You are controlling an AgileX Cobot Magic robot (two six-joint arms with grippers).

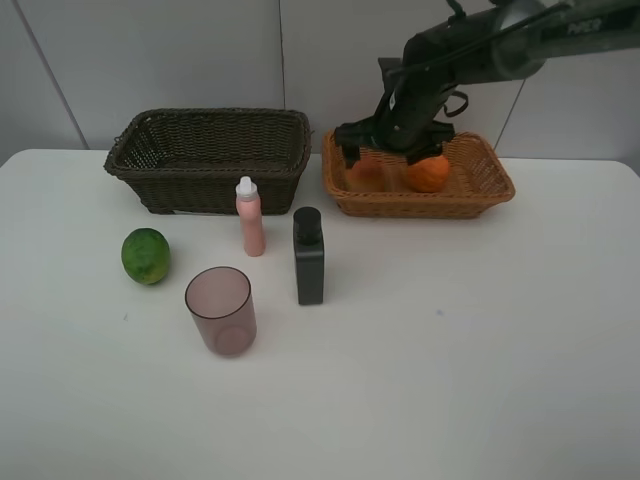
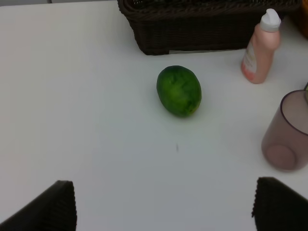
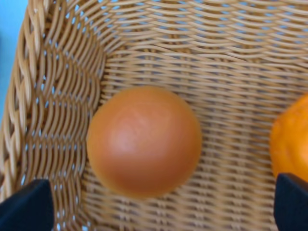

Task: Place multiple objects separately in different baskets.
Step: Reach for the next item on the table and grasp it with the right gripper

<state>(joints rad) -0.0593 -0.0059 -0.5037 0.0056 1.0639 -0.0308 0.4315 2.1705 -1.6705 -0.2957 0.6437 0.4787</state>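
Right pincer (image 3: 159, 203) hangs inside the shallow light orange-tan wicker basket (image 1: 495, 186), jaws spread wide and holding nothing. The smooth red-orange peach-like fruit (image 3: 144, 142) lies on the weave directly beneath it, between the fingertips but untouched, and the round orange (image 3: 291, 142) sits just to one side. Two fruits look delivered.

Left pincer (image 2: 163, 206) is likewise wide open and empty above the white table (image 1: 450, 360), with the green round fruit (image 2: 179, 90) ahead of it. That fruit, the pink white-capped plastic bottle (image 2: 260, 53), the dark rectangular bottle (image 1: 309, 258) and the translucent mauve cup (image 1: 221, 310) are all outside any basket. The deep dark brown wicker basket (image 1: 210, 160) beyond them shows nothing inside.
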